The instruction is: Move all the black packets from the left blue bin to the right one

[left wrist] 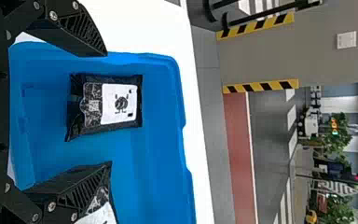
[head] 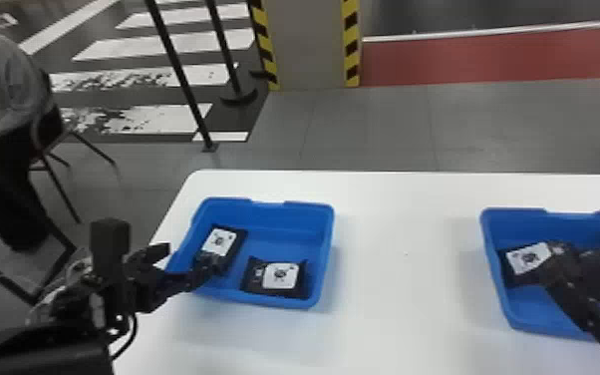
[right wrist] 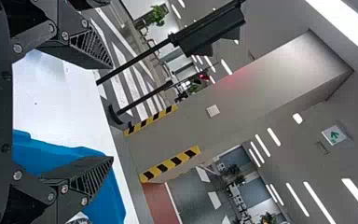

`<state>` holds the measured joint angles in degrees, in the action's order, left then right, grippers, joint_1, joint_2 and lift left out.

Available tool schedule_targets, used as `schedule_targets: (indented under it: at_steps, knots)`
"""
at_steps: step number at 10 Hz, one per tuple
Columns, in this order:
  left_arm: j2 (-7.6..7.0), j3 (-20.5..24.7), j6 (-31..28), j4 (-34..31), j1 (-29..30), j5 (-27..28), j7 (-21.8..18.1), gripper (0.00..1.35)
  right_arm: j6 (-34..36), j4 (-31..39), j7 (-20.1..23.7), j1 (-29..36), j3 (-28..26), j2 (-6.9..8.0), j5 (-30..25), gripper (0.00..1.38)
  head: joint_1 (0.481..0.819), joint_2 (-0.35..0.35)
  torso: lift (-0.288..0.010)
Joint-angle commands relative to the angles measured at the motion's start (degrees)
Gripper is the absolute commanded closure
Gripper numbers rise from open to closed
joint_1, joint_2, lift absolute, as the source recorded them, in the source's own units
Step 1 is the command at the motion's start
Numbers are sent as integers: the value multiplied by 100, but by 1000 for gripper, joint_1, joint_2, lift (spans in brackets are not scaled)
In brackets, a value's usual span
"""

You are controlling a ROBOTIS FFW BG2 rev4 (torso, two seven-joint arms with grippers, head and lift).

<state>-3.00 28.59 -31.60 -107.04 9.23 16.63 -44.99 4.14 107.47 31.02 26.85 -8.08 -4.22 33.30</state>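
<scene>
Black, with a white label, one packet (left wrist: 120, 103) lies in the left blue bin (head: 291, 213), ahead of the left pincer (left wrist: 108, 109), framed by its wide-spread, empty fingers. A second packet (head: 280, 276) sits to that pincer's right. The right pincer (right wrist: 113, 112), also wide and empty, is over the right blue bin (head: 533, 311), a third packet (head: 528, 258) on its left. This looks like the picking step; next, the left pincer should lower squarely, then close.
</scene>
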Motion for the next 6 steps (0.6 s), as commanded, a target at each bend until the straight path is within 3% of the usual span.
schedule_targets:
  at_steps: [1,2,6]
  knots:
    - [-193,-346,-398,488,-446,95,17,186,35,-24,18,0,0,1,10,364,695,244,-110]
    - [-307,-557,-482,896,-713,95,34,190,35,-39,26,0,0,9,19,364,695,239,-110]
    - [-245,-662,-988,1079,-1008,323,184,200,92,-81,79,0,0,36,71,364,695,212,-110]
